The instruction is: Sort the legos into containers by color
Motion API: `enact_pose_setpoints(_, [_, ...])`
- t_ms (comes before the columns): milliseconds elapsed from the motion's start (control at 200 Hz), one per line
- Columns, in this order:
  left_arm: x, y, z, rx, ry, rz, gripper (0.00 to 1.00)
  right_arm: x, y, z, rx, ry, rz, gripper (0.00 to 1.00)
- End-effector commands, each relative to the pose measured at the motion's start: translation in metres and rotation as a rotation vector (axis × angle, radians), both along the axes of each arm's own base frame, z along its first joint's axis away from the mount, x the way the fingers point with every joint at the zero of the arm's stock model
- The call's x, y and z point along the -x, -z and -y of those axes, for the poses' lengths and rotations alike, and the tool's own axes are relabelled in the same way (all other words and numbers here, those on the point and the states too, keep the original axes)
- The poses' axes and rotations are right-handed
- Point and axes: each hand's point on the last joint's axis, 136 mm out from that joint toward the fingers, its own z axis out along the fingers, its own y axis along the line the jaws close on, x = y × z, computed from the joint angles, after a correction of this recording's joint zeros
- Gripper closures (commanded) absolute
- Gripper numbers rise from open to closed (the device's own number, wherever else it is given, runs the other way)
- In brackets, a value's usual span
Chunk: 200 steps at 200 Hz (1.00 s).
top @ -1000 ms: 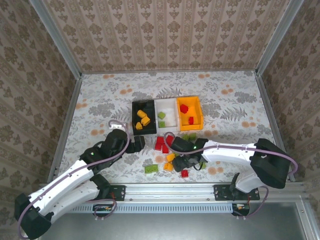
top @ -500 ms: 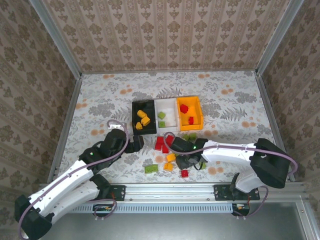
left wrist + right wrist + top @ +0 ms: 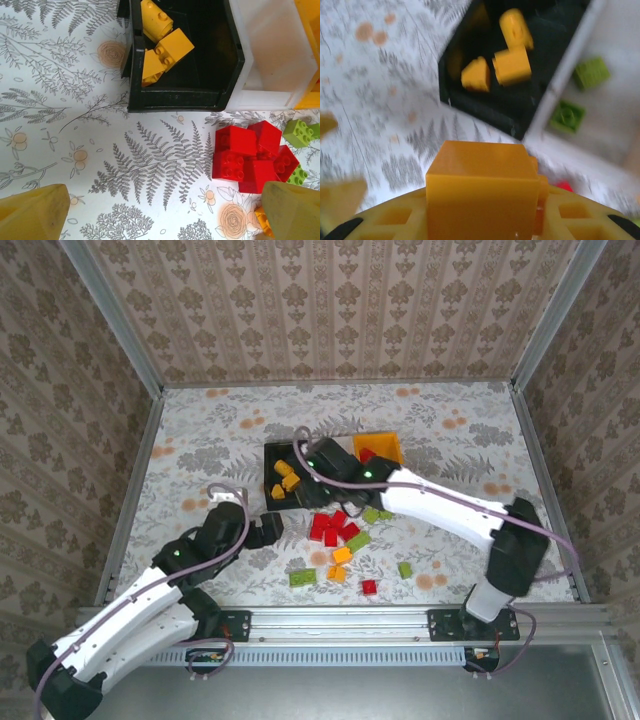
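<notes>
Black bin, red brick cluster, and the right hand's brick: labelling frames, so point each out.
black bin (image 3: 175,100), left wrist view, near wall.
red brick cluster (image 3: 252,167), left wrist view, central brick's top.
orange-yellow brick (image 3: 480,197), right wrist view, front face.

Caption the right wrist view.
Right gripper holds an orange-yellow brick near the black bin, which contains three matching bricks.
</notes>
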Motion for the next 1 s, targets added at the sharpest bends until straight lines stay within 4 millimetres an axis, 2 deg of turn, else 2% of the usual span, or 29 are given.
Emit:
enact_pose_setpoints(0, [0.008, 0.008, -0.015, -0.016, -0.049, -0.032, 0.00, -0.031, 0.012, -0.022, 0.020, -0.008, 0.001, 0.66])
enact_pose_setpoints(170, [0.014, 0.006, -0.020, 0.004, -0.052, -0.028, 0.00, -0.078, 0.038, -0.040, 0.039, 0.069, -0.026, 0.65])
enact_pose_setpoints(340, [0.017, 0.006, -0.023, 0.006, -0.054, -0.029, 0.00, -0.099, 0.059, -0.052, 0.033, 0.096, -0.060, 0.62])
enact_pose_setpoints(415, [0.018, 0.005, -0.023, 0.006, -0.050, -0.028, 0.00, -0.105, 0.062, -0.054, 0.032, 0.103, -0.069, 0.57])
enact_pose_setpoints(485, [0.018, 0.005, -0.022, 0.009, -0.045, -0.028, 0.00, -0.108, 0.059, -0.057, 0.022, 0.103, -0.070, 0.46])
enact_pose_setpoints(575, [0.018, 0.003, -0.021, 0.008, -0.041, -0.024, 0.00, -0.108, 0.048, -0.059, 0.000, 0.101, -0.061, 0.33])
enact_pose_setpoints(725, [0.015, -0.007, -0.019, 0.016, -0.029, 0.001, 0.00, -0.102, 0.018, -0.052, -0.046, 0.102, -0.023, 0.28])
enact_pose_setpoints(855, [0.014, -0.015, -0.015, 0.018, -0.009, 0.011, 0.00, -0.082, -0.005, -0.035, -0.092, 0.103, 0.004, 0.27])
enact_pose_setpoints(995, [0.010, -0.016, -0.010, 0.019, 0.002, 0.014, 0.00, -0.049, -0.014, -0.005, -0.101, 0.102, 0.009, 0.26])
